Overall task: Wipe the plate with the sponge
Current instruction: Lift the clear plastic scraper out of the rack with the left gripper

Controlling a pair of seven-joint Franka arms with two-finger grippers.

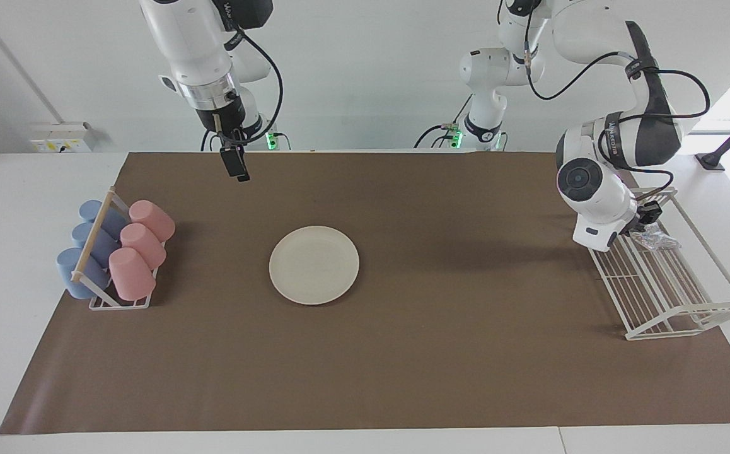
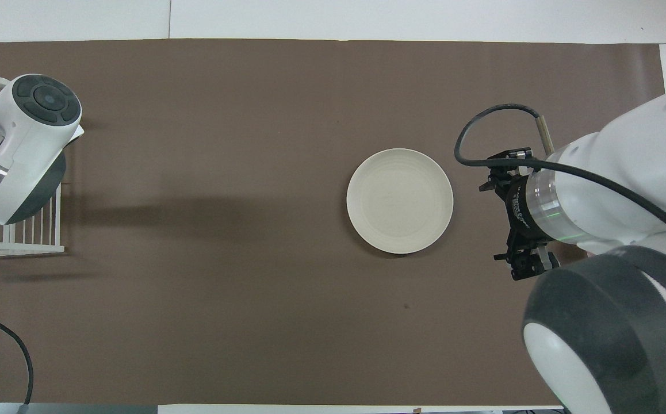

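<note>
The plate lay at the frame's centre on the brown mat. At right, the left gripper reached into the wire rack at the sponge; I cannot tell its finger state. At upper left, the right gripper was moving, fingers apart.

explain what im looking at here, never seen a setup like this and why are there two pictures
Two white robot arms share one table, photographed at the same instant: once from across the table, once from high above the robots' own end. A cream plate lies on a brown mat. A rack of pink and blue cups sits at the right arm's end. At the left arm's end, the left gripper reaches into a white wire rack where a shiny silvery sponge lies; whether it is gripped cannot be told. The right gripper moves through the air, holding nothing.
</note>
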